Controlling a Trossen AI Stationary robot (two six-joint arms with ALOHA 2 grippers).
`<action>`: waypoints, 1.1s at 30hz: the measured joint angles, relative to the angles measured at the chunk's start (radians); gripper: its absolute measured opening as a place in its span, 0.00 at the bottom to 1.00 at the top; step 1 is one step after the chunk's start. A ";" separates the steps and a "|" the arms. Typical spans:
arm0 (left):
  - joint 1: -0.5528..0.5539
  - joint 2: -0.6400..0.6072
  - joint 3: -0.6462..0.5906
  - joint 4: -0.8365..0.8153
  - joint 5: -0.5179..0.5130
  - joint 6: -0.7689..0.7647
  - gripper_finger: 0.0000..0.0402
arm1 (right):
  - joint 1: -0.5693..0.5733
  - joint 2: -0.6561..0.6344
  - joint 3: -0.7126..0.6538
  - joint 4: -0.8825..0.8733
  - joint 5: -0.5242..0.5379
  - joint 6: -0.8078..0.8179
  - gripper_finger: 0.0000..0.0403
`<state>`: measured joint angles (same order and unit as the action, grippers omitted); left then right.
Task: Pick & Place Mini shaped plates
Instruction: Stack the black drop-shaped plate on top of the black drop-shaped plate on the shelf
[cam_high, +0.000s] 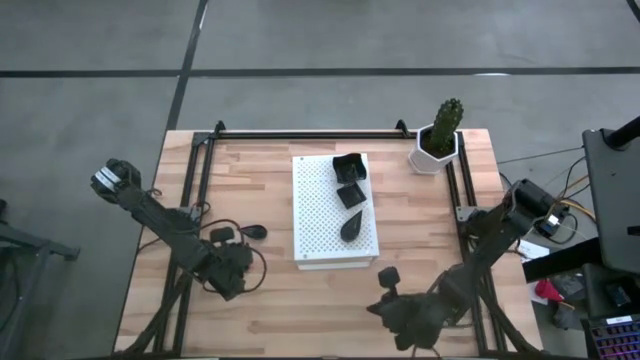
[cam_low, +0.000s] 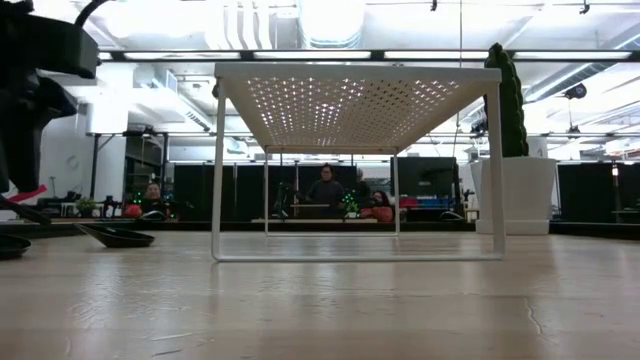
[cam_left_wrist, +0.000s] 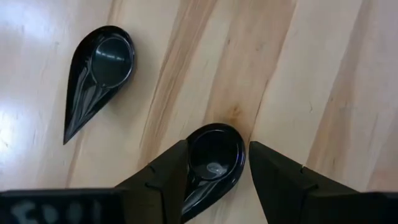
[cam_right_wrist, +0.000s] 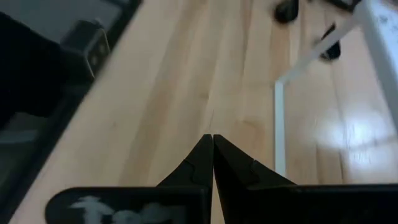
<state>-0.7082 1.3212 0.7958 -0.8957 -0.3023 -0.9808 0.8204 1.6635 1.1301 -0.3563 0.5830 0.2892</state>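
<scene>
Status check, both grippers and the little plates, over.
Left gripper open, hovering above a teardrop plate on the table. Right gripper shut, empty, moving. Three plates on white board. Nothing blocking.

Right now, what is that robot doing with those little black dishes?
The robot is moving tiny dark dishes onto the white rack. Its left gripper is above the wooden table, fingers open over a small teardrop dish. It's not squeezing. Another teardrop dish lies on the table close by. Three dishes sit on the rack. The right gripper is moving, shut, holding nothing, near the table's front edge.
</scene>
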 joint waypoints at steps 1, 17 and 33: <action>0.000 0.000 -0.002 0.002 0.000 0.011 0.43 | 0.001 -0.024 -0.029 0.047 -0.008 -0.013 0.02; 0.070 0.001 -0.041 -0.106 0.006 0.208 0.43 | 0.000 -0.349 -0.461 0.596 -0.139 -0.065 0.02; 0.133 0.001 -0.138 0.096 0.108 0.297 0.43 | 0.000 -0.339 -0.472 0.624 -0.139 -0.065 0.02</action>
<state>-0.5755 1.3224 0.6578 -0.7993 -0.1940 -0.6838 0.8200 1.3245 0.6582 0.2682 0.4442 0.2245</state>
